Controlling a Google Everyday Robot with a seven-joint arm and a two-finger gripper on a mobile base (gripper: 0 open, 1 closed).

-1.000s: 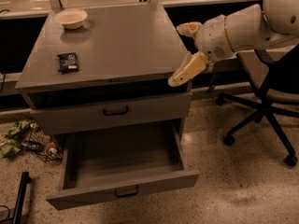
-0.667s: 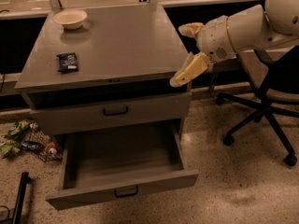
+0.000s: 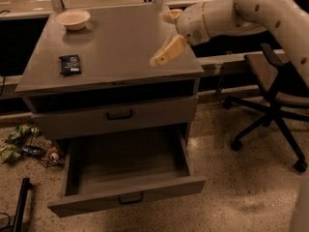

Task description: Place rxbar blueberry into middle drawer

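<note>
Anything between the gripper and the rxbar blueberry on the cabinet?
Nothing visible. The gripper hangs at the right of the cabinet top; bare surface runs to the rxbar blueberry at front left. The bowl sits farther back.

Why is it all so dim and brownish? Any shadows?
Camera view: dim, warm light; the bowl throws a soft shadow on the cabinet top; the middle drawer is dark inside; the gripper, over the top's right side, is brightest.
</note>
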